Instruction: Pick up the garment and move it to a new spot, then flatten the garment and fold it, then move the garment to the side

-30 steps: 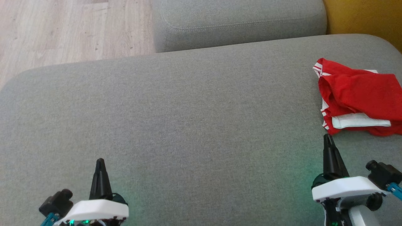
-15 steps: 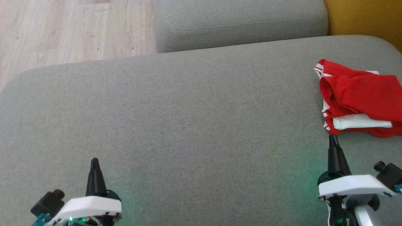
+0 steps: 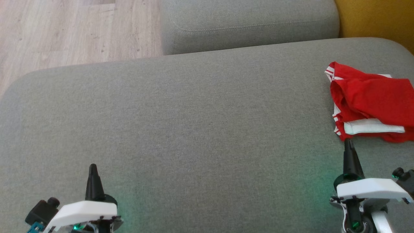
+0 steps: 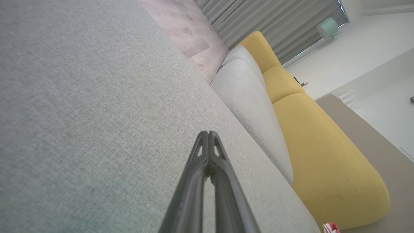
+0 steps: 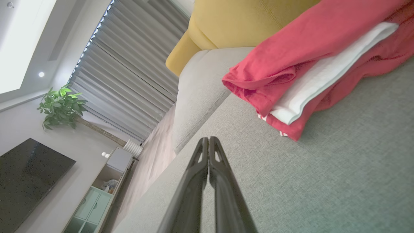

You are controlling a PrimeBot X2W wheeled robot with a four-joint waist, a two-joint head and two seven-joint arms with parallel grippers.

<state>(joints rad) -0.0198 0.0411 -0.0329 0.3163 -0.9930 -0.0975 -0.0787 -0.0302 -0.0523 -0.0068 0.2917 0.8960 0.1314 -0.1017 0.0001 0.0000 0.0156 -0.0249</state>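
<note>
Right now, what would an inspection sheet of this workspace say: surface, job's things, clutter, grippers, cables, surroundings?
Surface: grey fabric sofa seat, mostly bare.
Job's things: red garment with white trim, lying in folded layers at the seat's right end.
Clutter: nothing seen.
Grippers: left gripper shut, empty; right gripper shut, empty, tip near the garment, apart.
Cables: nothing seen.
Surroundings: wood floor, yellow sofa section, curtains, television, potted plant.

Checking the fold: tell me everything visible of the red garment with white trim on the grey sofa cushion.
The red garment looks like soft cloth, with a broad white band along its near side and thin white stripes at its left edge. It lies loosely folded in layers, somewhat rumpled, at the right of the grey fabric cushion, running past the head view's edge. In view, only the cushion touches it; the shut right gripper points at it, just short.
</note>
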